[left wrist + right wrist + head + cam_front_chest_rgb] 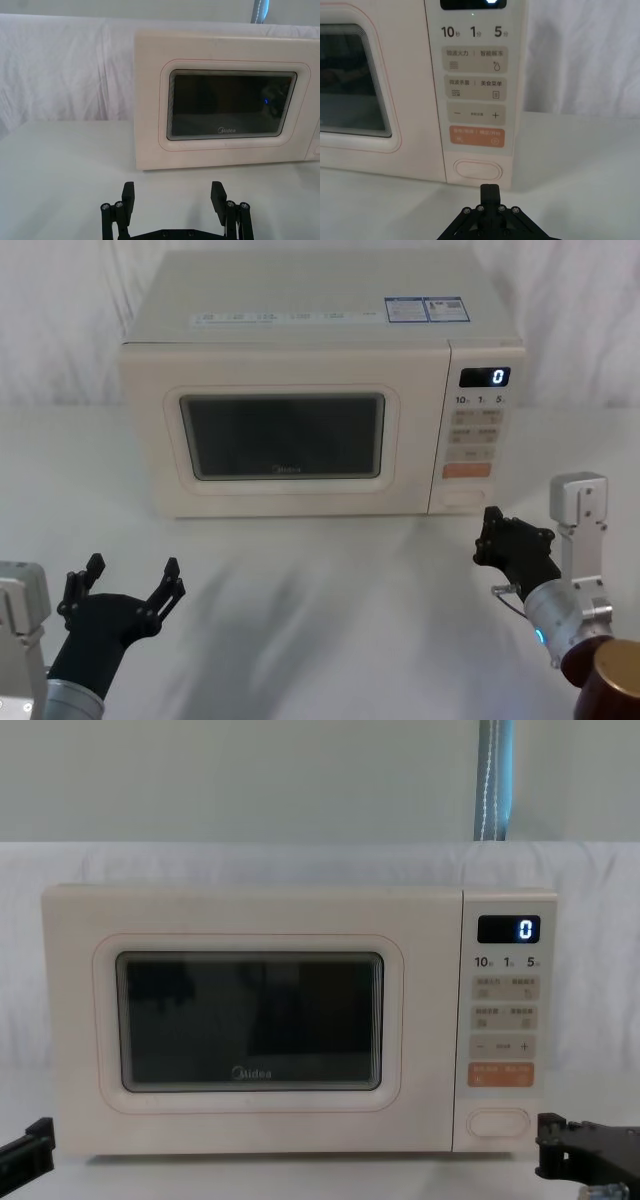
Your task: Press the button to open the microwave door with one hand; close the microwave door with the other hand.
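Cream microwave door (283,435) with dark rounded glass window sits flush with the oven front, closed. Large cream pill-shaped button (477,170) is at the bottom of the narrow control panel (474,430), just under the orange rectangular key (476,136).

Right gripper (492,527) hovers low in front of the button, near but apart from it, fingers pressed together into one tip.

Left gripper (130,577) hangs over bare white tabletop (330,600) in front of the door's left part, well apart from it, jaws spread wide and holding nothing.
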